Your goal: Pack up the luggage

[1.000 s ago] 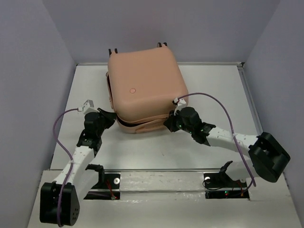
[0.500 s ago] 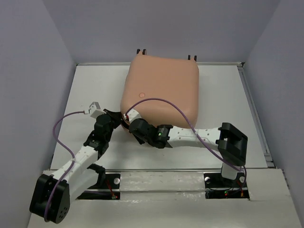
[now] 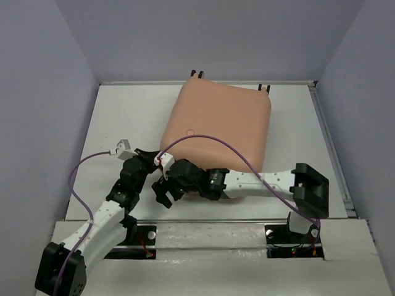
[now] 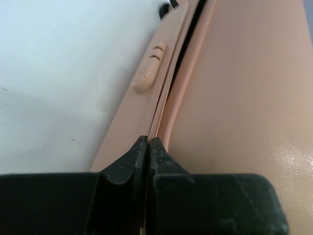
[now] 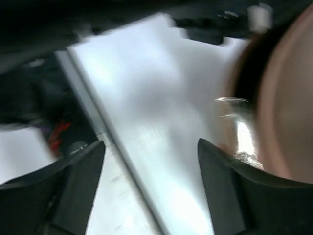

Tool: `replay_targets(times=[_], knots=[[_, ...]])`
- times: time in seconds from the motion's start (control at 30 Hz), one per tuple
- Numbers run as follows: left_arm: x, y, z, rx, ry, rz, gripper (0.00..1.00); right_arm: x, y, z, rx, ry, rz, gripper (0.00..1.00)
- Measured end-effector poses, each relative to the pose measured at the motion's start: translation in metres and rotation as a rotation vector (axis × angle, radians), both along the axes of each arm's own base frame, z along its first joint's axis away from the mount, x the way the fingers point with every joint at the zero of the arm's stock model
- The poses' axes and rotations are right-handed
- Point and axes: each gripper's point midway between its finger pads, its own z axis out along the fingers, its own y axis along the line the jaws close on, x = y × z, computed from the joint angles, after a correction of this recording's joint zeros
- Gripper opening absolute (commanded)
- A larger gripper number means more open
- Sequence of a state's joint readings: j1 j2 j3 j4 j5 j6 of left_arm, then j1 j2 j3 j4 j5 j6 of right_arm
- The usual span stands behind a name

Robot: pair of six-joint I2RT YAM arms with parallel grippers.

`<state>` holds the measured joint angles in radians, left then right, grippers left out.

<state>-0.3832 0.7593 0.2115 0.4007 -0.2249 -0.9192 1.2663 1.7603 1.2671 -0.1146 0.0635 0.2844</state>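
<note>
The peach-pink luggage [image 3: 219, 126] lies closed and flat on the white table, its wheels [image 3: 196, 73] toward the back wall and a round mark [image 3: 191, 131] on its shell. My left gripper [image 3: 150, 159] is at the near left corner. In the left wrist view the left gripper [image 4: 148, 142] is shut on the zipper seam [image 4: 157, 110] between the two shells, below the side handle [image 4: 149, 68]. My right gripper [image 3: 164, 190] hangs open just in front of that corner. The blurred right wrist view shows the right gripper [image 5: 151, 147] over bare table, with the luggage [image 5: 288, 98] to the right.
Grey walls close in the table on three sides. A raised rim [image 3: 326, 135] runs along the right side and a rail [image 3: 203, 221] along the near edge. Purple cables [image 3: 247, 163] loop over both arms. The right forearm [image 3: 259, 182] lies across the luggage's front.
The luggage has turned and slid right and toward the near edge. My right arm swung left across its front to the near left corner and opened. The left gripper stayed shut at the seam.
</note>
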Motion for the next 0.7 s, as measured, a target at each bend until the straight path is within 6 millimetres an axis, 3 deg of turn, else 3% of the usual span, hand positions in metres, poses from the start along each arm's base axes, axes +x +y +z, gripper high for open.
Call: replay_targets(times=[0.17, 0.2, 0.27, 0.33, 0.4, 0.47, 0.5, 0.53, 0.6, 0.7], knots=[[-0.020, -0.034, -0.004, -0.022, 0.038, -0.170, 0.06, -0.051, -0.015, 0.058, 0.127, 0.045, 0.111, 0.98], [-0.023, -0.039, -0.004, -0.027, 0.042, -0.198, 0.06, -0.058, -0.024, 0.081, 0.176, 0.043, 0.121, 0.98], [-0.027, -0.045, -0.005, -0.033, 0.048, -0.229, 0.06, -0.057, -0.042, 0.126, 0.271, 0.015, 0.107, 0.98], [-0.027, -0.046, -0.005, -0.035, 0.049, -0.238, 0.06, -0.044, -0.061, 0.165, 0.358, -0.024, 0.055, 0.99], [-0.028, -0.046, -0.003, -0.037, 0.045, -0.240, 0.06, -0.003, -0.092, 0.198, 0.427, -0.083, -0.084, 1.00], [-0.028, -0.046, -0.002, -0.035, 0.040, -0.242, 0.06, 0.057, -0.136, 0.215, 0.455, -0.142, -0.297, 1.00], [-0.028, -0.046, -0.001, -0.034, 0.036, -0.244, 0.06, 0.096, -0.167, 0.217, 0.451, -0.172, -0.438, 1.00], [-0.028, -0.046, -0.001, -0.033, 0.035, -0.245, 0.06, 0.134, -0.209, 0.217, 0.443, -0.204, -0.598, 1.00], [-0.030, -0.047, -0.001, -0.027, 0.032, -0.256, 0.06, 0.189, -0.293, 0.201, 0.388, -0.239, -0.885, 1.00], [-0.033, -0.049, 0.000, -0.021, 0.031, -0.276, 0.06, 0.216, -0.379, 0.169, 0.294, -0.227, -1.149, 1.00]])
